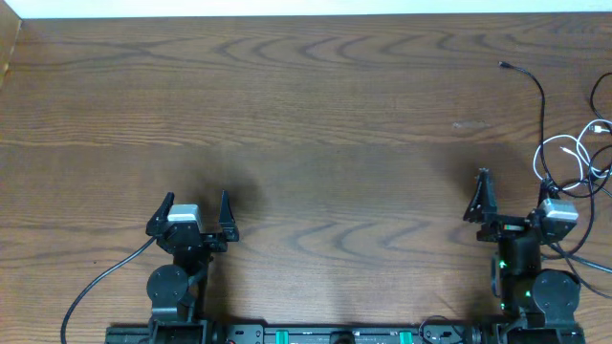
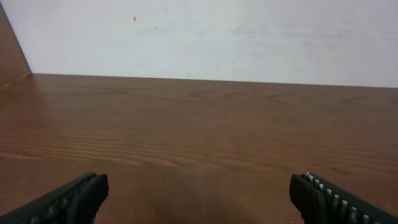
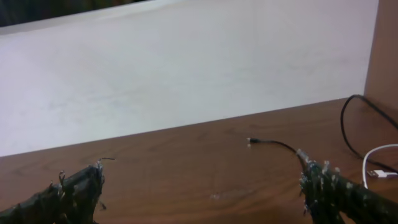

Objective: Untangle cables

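The cables lie at the table's far right. The long black cable [image 1: 541,100] runs from its plug end at the back down into a loose tangle with the white cable [image 1: 574,153], just beyond my right gripper [image 1: 513,196]. In the right wrist view the black cable [image 3: 273,144] and its plug lie ahead, and the white cable [image 3: 380,163] is at the right edge. My right gripper [image 3: 202,186] is open and holds nothing. At the front left my left gripper [image 1: 195,208] is also open and empty. The left wrist view shows only bare wood between the left gripper [image 2: 199,193] fingers.
The wooden table [image 1: 316,115] meets a white wall at the back. A wooden side panel [image 3: 382,50] rises at the right. Thick black arm wiring [image 1: 96,282] trails from the left base, and more runs beside the right base [image 1: 583,258].
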### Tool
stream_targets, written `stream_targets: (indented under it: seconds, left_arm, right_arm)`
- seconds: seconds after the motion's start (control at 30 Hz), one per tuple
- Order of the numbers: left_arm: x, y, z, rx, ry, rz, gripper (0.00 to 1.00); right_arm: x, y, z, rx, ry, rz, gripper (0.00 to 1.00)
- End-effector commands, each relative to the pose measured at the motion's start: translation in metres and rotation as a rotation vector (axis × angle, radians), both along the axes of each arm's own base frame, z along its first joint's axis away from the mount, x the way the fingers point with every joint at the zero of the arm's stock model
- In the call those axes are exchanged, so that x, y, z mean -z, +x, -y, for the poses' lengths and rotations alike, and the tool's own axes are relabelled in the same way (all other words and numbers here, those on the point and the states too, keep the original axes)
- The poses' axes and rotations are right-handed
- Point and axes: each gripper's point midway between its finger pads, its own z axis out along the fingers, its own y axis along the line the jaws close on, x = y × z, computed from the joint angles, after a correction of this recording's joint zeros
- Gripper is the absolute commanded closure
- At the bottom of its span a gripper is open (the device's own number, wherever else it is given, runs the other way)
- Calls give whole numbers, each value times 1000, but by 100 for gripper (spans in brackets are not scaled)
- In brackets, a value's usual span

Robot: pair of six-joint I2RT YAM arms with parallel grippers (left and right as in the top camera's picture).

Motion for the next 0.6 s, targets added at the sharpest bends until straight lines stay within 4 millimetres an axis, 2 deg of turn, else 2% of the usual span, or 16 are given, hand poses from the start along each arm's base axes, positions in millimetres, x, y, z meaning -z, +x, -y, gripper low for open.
stream_targets:
  seconds: [0.0,0.2,0.57]
  left_arm:
    - [15,-1,-2,-11,-3,-51,2]
    - [15,-1,-2,-11,-3,-51,2]
    - [15,-1,-2,-11,-3,-51,2]
  right_arm:
    - [10,2,-6,-28,9,-3,1]
    - [18,5,-10,-44,10,40,1]
    - [14,-1,-10,-46,5,118,1]
